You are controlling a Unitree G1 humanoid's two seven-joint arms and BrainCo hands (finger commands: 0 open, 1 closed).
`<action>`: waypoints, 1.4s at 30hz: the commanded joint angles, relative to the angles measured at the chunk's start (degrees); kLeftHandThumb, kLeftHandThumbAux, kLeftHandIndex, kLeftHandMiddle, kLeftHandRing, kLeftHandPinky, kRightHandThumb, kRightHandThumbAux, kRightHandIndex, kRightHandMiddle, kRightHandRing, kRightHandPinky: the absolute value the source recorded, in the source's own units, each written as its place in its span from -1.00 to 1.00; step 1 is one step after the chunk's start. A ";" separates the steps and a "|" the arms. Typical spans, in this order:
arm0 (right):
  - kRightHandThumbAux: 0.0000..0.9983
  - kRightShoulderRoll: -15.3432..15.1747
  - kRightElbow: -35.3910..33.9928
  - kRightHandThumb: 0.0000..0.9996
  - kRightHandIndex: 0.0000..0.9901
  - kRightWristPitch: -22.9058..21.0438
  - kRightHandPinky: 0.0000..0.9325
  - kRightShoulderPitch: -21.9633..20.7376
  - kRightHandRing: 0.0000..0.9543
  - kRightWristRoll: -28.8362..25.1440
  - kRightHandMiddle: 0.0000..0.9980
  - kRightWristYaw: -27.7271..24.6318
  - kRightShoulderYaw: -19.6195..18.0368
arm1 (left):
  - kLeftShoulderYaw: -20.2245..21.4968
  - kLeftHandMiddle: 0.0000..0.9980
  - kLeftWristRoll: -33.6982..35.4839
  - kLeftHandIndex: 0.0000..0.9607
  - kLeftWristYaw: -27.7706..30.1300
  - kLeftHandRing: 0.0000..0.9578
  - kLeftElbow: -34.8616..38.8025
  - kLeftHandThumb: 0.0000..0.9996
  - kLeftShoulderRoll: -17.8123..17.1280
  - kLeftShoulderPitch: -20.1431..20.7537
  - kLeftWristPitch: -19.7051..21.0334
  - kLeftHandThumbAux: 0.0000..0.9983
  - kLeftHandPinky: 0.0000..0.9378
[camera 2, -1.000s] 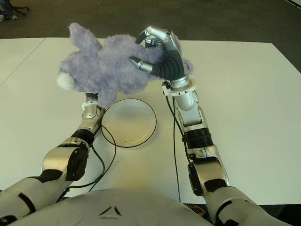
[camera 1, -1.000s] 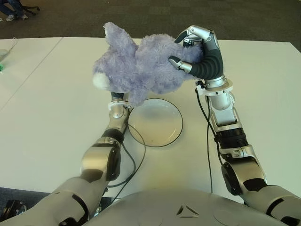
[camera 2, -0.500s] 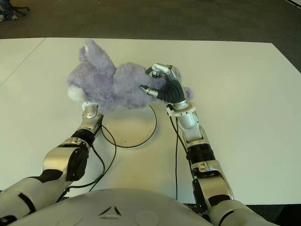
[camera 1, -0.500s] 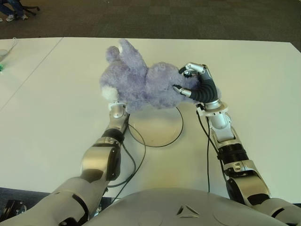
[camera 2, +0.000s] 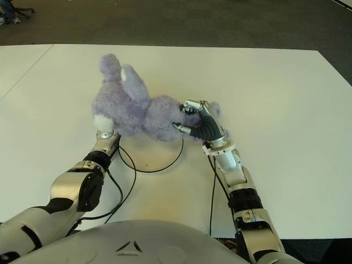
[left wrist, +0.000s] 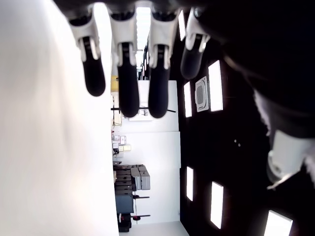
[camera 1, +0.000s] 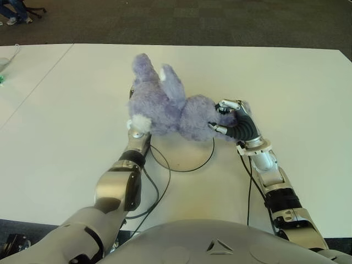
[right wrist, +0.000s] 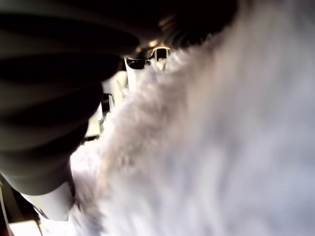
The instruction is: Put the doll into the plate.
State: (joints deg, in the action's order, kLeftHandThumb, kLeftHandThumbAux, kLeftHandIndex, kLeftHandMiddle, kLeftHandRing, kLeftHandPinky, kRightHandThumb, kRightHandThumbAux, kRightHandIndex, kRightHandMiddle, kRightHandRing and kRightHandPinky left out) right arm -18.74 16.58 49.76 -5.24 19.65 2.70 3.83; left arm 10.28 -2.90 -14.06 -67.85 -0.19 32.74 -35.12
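Observation:
A fluffy purple doll (camera 1: 165, 107) lies low across the far half of the white, dark-rimmed plate (camera 1: 184, 158), its head toward the left and its ears pointing away from me. My right hand (camera 1: 226, 117) is shut on the doll's right end, its fingers sunk in the fur (right wrist: 221, 147) just past the plate's right rim. My left hand (left wrist: 140, 93) shows straight, spread fingers with nothing in them. In the eye views the doll's head hides that hand; only its wrist (camera 1: 137, 140) shows at the plate's left rim.
The white table (camera 1: 66, 110) stretches wide on both sides. Black cables (camera 1: 159, 181) loop from my left forearm beside the plate's near-left rim. A second table adjoins at the far left along a seam (camera 1: 38, 82). Dark carpet lies beyond the far edge.
My right hand has come down and toward me with the doll, from high above the table to low over the plate. The left arm has stayed put.

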 commanded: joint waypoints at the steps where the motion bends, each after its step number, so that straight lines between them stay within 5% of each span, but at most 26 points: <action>1: 0.45 -1.80 3.79 0.39 -0.11 -4.48 0.91 1.80 0.87 -2.04 0.76 -3.34 0.09 | 0.14 -0.28 -0.45 -0.62 -0.37 -0.27 -9.42 -1.00 3.29 -12.45 7.12 0.16 -0.40; 14: 0.44 -2.27 1.78 0.39 -0.12 -13.21 0.85 2.89 0.83 -9.38 0.75 -11.34 0.74 | -0.07 -0.26 -0.66 -0.64 -0.57 -0.25 -9.41 -1.00 3.19 -12.37 7.30 0.17 -0.36; 42: 0.44 -2.79 8.48 0.39 -0.12 -17.23 0.85 -2.39 0.82 -10.19 0.75 -11.96 -0.69 | 0.54 -0.27 0.06 -0.66 0.41 -0.26 -9.42 -1.00 3.72 -12.25 7.59 0.17 -0.37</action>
State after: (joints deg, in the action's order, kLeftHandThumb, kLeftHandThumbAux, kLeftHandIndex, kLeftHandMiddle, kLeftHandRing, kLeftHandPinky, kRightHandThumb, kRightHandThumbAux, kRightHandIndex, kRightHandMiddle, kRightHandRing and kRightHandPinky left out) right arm -21.02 21.52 36.58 -7.77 8.71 -8.92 3.49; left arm 10.38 -2.87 -14.05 -67.87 -0.13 32.77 -35.13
